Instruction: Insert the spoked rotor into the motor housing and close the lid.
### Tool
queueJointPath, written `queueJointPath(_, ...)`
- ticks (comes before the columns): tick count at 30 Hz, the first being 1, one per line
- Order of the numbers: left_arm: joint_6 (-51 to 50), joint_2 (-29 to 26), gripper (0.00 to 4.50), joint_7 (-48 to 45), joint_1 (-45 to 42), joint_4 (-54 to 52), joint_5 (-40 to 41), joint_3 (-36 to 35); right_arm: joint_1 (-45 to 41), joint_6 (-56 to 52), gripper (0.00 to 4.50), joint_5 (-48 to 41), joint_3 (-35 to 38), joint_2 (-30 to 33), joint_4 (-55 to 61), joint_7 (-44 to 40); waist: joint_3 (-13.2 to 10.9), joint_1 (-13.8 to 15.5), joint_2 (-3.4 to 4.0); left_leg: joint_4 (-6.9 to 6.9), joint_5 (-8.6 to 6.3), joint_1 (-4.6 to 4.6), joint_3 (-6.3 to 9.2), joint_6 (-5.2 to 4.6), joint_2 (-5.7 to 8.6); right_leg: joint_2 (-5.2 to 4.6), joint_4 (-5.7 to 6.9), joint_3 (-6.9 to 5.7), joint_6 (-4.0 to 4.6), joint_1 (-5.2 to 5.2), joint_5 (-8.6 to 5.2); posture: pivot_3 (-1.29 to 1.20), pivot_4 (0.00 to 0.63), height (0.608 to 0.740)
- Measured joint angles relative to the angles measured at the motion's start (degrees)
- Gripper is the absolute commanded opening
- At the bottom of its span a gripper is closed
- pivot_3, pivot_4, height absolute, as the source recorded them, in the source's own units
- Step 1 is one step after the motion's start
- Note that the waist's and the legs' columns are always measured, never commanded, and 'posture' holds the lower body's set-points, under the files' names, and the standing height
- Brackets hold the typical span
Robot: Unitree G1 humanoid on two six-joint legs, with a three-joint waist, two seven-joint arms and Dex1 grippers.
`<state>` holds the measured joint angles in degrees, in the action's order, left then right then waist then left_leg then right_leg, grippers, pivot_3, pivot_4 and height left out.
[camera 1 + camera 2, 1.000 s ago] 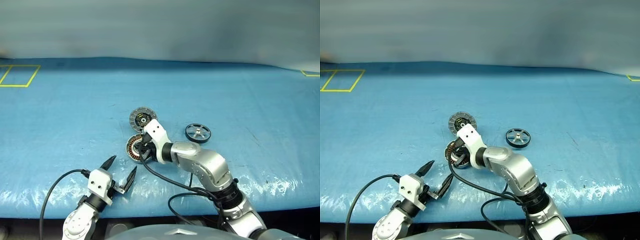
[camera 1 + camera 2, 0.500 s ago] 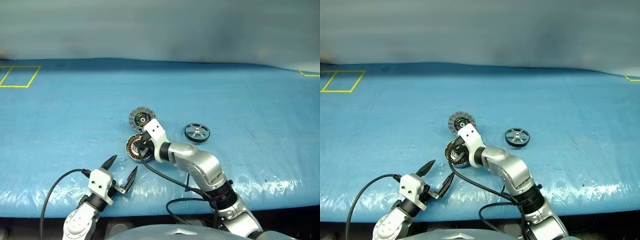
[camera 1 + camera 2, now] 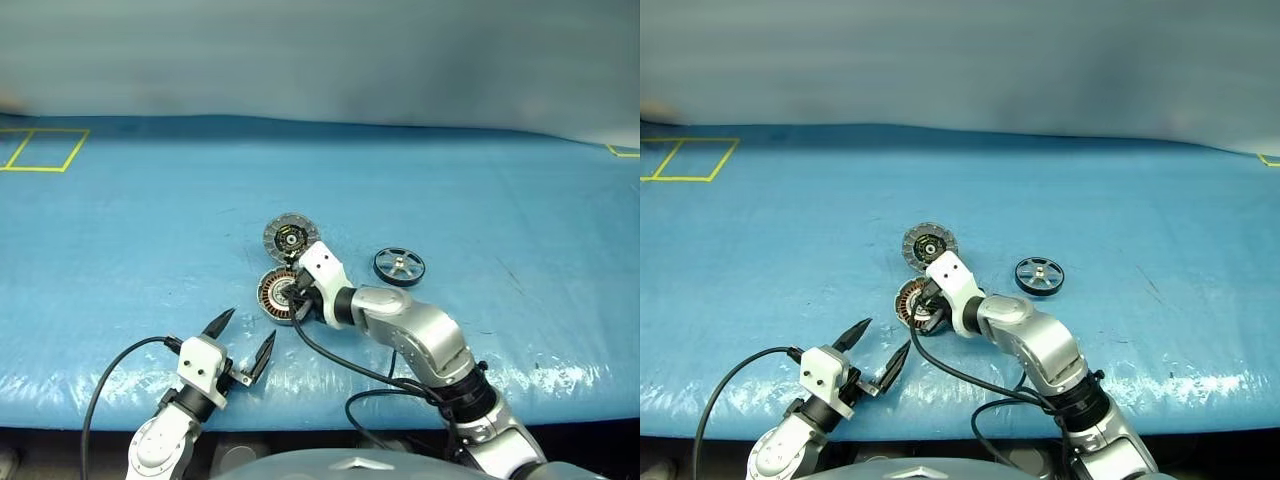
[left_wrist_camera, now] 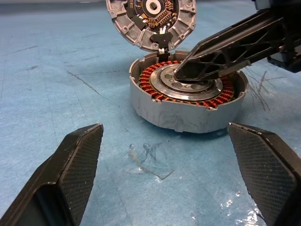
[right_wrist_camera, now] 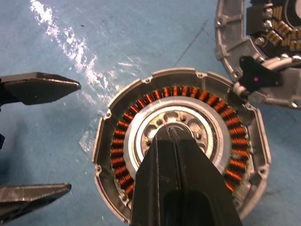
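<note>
The motor housing [image 3: 272, 297] is a silver cup with copper windings, sitting on the blue table mat near the middle. My right gripper [image 3: 290, 295] is shut, its tips down on the housing's silver centre [image 5: 146, 136]. The lid [image 3: 290, 236] sits just behind the housing, its edge at the rim and its inner face with a dark centre showing. It looks tilted up in the left wrist view. The spoked rotor [image 3: 399, 266] lies flat to the right, apart from both. My left gripper [image 3: 248, 327] is open and empty, in front of the housing [image 4: 188, 113].
Blue mat [image 3: 480, 200] covers the table, with open room to the left, right and behind the parts. Yellow tape marks [image 3: 40, 150] sit at the far left corner. The table's front edge [image 3: 560, 400] runs just before my arms, and black cables trail from both wrists.
My right arm has shifted a little to the right over the housing, still shut. More of the housing's windings now show. The left gripper has stayed in place, open.
</note>
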<state>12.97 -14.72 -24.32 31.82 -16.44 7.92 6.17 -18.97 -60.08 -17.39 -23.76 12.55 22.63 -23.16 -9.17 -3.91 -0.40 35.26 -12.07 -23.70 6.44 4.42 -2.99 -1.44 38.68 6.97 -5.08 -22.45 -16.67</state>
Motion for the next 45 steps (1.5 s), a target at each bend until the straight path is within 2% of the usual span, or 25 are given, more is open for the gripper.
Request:
queueJointPath(10, 0.0, 0.01, 4.5, -0.72, -0.15, 0.09, 0.01, 0.12, -2.76, 1.16, 0.03, 1.17, 0.01, 2.61, 2.76, -0.79, -0.02, -0.16, 0.02, -0.1, 0.0, -0.04, 0.0, 0.0, -0.01, 0.01, 0.0, -0.02, -0.08, -0.06, 0.04, 0.0, 0.15, 0.74)
queueJointPath(28, 0.02, 0.12, 4.5, -0.71, 0.31, 0.09, 0.0, 0.12, -4.0, 4.85, 0.03, 2.64, -4.96, 0.24, -4.2, -2.66, -0.03, -0.19, 0.02, -0.09, 0.0, -0.04, 0.0, 0.0, -0.02, 0.01, 0.0, -0.02, -0.07, -0.06, 0.04, 0.0, 0.15, 0.74)
queueJointPath(45, 0.16, 0.19, 4.5, -0.84, 0.59, 0.51, 0.0, 0.13, -4.42, 1.88, 0.03, 3.43, -5.6, 0.56, -3.23, -2.62, -0.02, -0.06, 0.01, -0.08, 0.0, 0.01, 0.0, 0.0, -0.02, 0.01, 0.0, -0.02, -0.02, -0.03, 0.01, 0.0, 0.15, 0.74)
